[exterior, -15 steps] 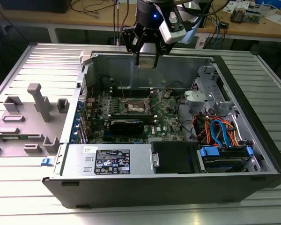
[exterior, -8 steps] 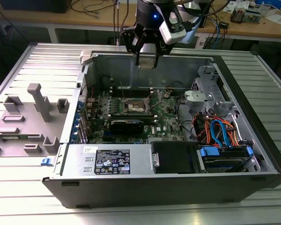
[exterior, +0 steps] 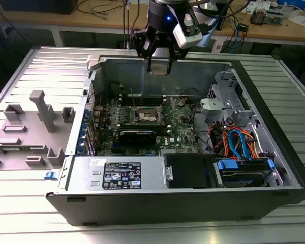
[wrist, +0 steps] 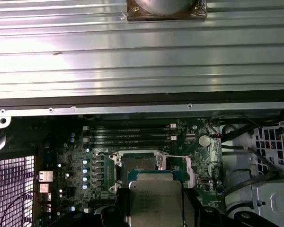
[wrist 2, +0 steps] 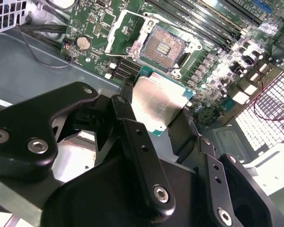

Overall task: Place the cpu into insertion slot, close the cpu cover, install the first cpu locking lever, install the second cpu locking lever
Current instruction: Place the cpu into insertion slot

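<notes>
- Black gripper clamps the cpu by its edges: a flat square with a pale brushed-metal top.
- In the exterior view, the insertion slot lies at six o'clock from the gripper. It has a dark centre and a silvery rim, sits on the green board, and is well apart from the cpu.
- The dark open case rests on a ribbed metal table, with a grey moulded fixture at nine o'clock and a wooden bench at twelve.

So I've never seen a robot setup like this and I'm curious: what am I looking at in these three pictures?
A robot arm's hand hangs above an open computer case lying on a ribbed metal table. The exterior view comes from a camera off the arm; both wrist views ride on it, looking down past the hand. The hand grips the cpu, a silver-topped square chip, by its edges; the insertion slot sits uncovered and empty on the green board.
</notes>
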Action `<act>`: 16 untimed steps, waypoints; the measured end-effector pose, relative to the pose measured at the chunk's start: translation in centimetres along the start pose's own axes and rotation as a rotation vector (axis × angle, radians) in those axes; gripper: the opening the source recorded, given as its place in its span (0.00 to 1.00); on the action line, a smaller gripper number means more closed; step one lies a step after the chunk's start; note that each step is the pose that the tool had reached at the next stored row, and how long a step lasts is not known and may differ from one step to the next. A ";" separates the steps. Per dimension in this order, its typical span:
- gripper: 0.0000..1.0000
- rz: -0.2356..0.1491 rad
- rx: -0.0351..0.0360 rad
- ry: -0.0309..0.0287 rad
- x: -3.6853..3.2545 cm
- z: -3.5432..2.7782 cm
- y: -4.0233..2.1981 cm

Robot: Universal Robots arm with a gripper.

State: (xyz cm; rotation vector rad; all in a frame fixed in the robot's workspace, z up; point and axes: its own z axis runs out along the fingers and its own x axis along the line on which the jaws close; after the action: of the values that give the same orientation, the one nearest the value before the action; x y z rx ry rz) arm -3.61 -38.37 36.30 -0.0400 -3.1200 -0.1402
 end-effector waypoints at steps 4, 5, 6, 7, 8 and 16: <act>0.54 0.000 0.0000 0.0000 0.00 0.01 -0.17; 0.54 0.000 0.0001 0.0000 -0.01 0.01 -0.22; 0.54 0.000 0.0003 0.0000 -0.01 0.02 -0.24; 0.54 0.001 0.0022 -0.0001 -0.01 0.04 -0.24; 0.54 0.008 0.0036 -0.0008 -0.01 0.07 -0.24; 0.54 0.127 0.0028 -0.0112 -0.01 0.28 -0.30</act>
State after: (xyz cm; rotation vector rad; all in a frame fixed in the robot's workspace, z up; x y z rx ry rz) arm -3.61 -38.65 36.00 -0.2389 -3.1169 -0.1337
